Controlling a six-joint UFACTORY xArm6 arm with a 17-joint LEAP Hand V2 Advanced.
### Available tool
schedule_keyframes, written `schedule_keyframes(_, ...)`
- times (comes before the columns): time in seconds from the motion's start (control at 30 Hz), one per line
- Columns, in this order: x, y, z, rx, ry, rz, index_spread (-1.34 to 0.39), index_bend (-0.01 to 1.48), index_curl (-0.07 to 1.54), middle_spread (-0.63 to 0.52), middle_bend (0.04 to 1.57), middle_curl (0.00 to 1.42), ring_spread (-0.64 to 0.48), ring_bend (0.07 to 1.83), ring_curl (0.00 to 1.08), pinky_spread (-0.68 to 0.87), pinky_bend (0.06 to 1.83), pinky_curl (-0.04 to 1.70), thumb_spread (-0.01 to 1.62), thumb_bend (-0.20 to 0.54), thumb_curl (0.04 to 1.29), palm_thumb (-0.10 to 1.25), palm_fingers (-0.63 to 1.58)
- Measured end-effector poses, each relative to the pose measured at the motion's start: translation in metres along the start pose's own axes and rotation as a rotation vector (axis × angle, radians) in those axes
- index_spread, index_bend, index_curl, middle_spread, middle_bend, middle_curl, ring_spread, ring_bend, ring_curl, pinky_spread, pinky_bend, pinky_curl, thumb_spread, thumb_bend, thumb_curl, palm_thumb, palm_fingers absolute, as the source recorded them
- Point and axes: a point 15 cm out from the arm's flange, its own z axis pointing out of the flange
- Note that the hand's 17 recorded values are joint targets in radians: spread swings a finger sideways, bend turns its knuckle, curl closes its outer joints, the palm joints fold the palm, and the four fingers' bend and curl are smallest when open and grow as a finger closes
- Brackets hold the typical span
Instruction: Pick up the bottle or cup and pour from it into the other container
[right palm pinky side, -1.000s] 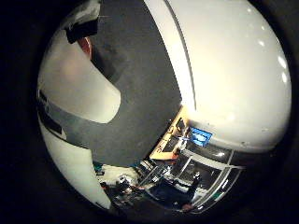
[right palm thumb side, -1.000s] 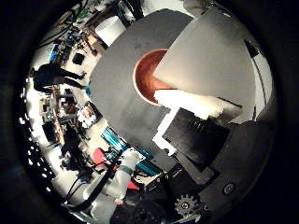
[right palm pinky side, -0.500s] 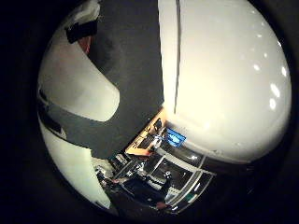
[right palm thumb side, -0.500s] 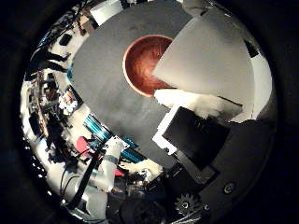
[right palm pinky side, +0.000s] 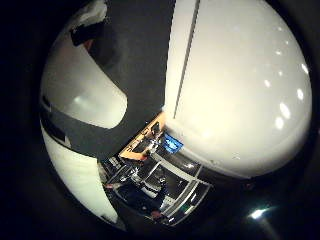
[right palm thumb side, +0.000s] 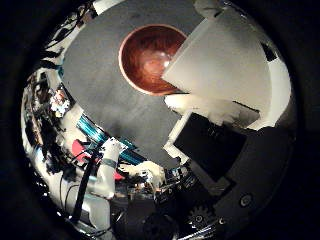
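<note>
A white cup (right palm thumb side: 225, 60) sits tight against my palm and fills much of the thumb side palm view. It also shows at the left of the little finger side palm view (right palm pinky side: 240, 90). My right hand (right palm thumb side: 215, 140) is shut on it, with a white finger (right palm pinky side: 80, 85) curled beside it. Past the cup's edge, a round container with a red-brown inside (right palm thumb side: 150, 58) stands on a grey round table (right palm thumb side: 120, 110), partly hidden by the cup.
Beyond the table's edge lies a cluttered room with shelves, desks and gear (right palm thumb side: 100, 165). The little finger side palm view shows a strip of the dark table (right palm pinky side: 140, 70) and the room's furniture (right palm pinky side: 160, 165).
The whole picture has shifted, so the hand has moved with the cup. The red-brown container now shows more fully beside the cup's edge. The cup stays in my grip.
</note>
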Motion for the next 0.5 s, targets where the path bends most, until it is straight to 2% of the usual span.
schedule_keyframes(0.5, 0.0048, 0.0024, 0.0082, -0.045, 0.028, -0.007, -0.63, 0.22, 1.05, -0.28, 0.94, 0.80, -0.25, 1.21, 0.59, -0.42, 1.11, 0.64, 0.77, -0.033, 0.57, 0.80, 1.12)
